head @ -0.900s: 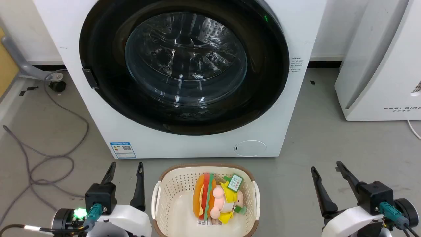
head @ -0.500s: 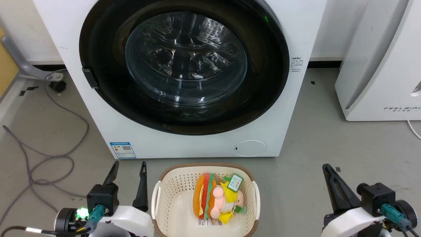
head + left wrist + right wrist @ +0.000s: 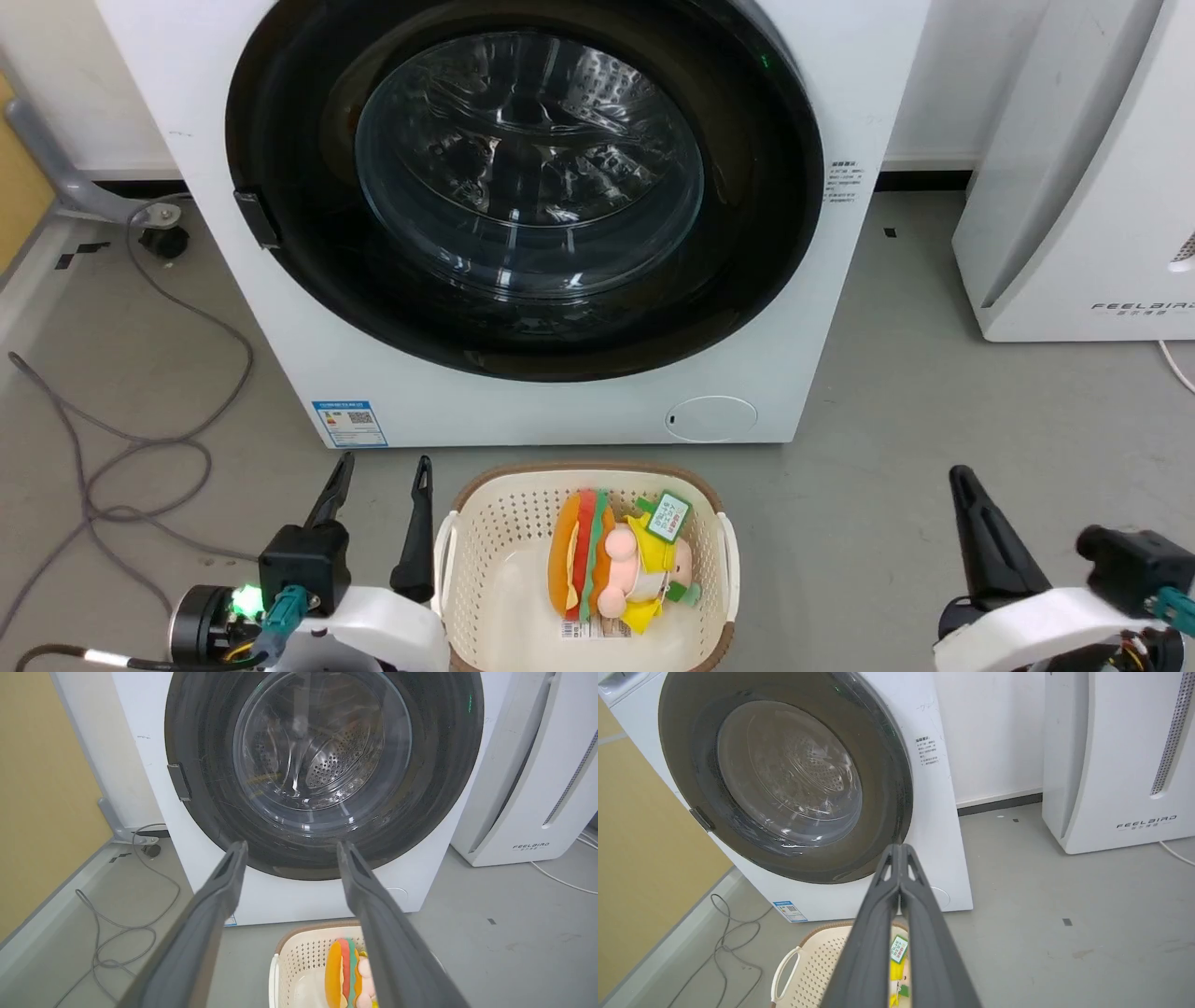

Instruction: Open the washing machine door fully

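Note:
The washing machine door is shut flat against the white machine, a glossy black ring around a bulging glass bowl; it is also in the left wrist view and the right wrist view. A small dark tab sits on the ring's left edge. My left gripper hovers low at the lower left, open and empty, its fingers framing the door's bottom in the left wrist view. My right gripper is at the lower right, shut on nothing, fingers pressed together. Both are well short of the door.
A cream basket holding a burger-shaped plush toy stands on the floor between my grippers, just before the machine. A white appliance stands at the right. Grey cables loop on the floor at the left.
My right gripper's fingers have closed together and it has drifted right and down. The left gripper has edged slightly right, still open. The door has not moved.

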Robot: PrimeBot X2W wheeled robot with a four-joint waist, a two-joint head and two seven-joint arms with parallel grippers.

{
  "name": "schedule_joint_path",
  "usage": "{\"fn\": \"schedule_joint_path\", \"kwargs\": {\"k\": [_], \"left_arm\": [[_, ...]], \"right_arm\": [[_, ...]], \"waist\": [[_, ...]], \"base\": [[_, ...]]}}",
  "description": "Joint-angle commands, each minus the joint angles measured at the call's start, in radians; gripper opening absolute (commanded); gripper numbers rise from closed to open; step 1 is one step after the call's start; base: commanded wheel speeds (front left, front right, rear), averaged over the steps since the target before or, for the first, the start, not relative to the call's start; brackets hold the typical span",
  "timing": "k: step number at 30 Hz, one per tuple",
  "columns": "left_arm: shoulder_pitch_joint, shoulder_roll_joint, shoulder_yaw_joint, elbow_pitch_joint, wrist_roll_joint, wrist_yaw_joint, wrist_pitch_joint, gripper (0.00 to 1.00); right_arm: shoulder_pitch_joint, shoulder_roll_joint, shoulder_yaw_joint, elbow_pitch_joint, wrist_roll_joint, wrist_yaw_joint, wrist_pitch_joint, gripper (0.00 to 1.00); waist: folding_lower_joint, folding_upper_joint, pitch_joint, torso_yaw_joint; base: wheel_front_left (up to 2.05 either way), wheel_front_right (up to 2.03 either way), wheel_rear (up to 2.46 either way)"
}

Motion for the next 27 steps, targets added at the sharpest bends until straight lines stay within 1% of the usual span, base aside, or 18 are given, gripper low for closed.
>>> {"fn": "schedule_joint_path", "kwargs": {"k": [1,3,7,8,14,23,27], "left_arm": [[-0.01,0.0,-0.004,0.005,-0.009,-0.003,-0.011,1.0],[-0.011,0.0,-0.007,0.006,-0.01,-0.004,-0.016,1.0],[-0.013,0.0,-0.012,0.008,-0.013,-0.005,-0.024,1.0],[-0.013,0.0,-0.012,0.008,-0.013,-0.005,-0.024,1.0],[-0.018,0.0,-0.022,0.01,-0.017,-0.006,-0.037,1.0],[-0.031,0.0,-0.031,0.007,-0.021,-0.011,-0.055,1.0],[-0.04,0.0,-0.035,0.005,-0.022,-0.014,-0.064,1.0]], "right_arm": [[-0.018,0.001,-0.011,0.016,0.067,0.0,-0.013,0.0],[-0.028,0.001,-0.02,0.03,0.126,0.0,-0.017,0.0],[-0.053,0.001,-0.044,0.056,0.211,0.0,-0.026,0.0],[-0.053,0.001,-0.044,0.056,0.211,0.0,-0.026,0.0],[-0.108,0.001,-0.09,0.1,0.315,0.0,-0.038,0.0],[-0.249,0.001,-0.135,0.204,0.435,0.0,-0.057,0.0],[-0.334,-0.015,-0.144,0.268,0.5,0.0,-0.059,0.0]], "waist": [[0.0,0.0,0.001,0.001],[0.0,0.0,0.002,0.003],[0.0,0.0,0.003,0.004],[0.0,0.0,0.003,0.004],[0.0,0.0,0.008,0.006],[0.0,0.0,0.03,0.002],[0.0,0.0,0.045,0.002]], "base": [[0.0,0.0,0.0],[0.0,0.0,0.0],[0.0,0.0,0.0],[0.0,0.0,0.0],[0.0,0.0,0.0],[0.0,0.0,0.0],[0.0,0.0,0.0]]}}
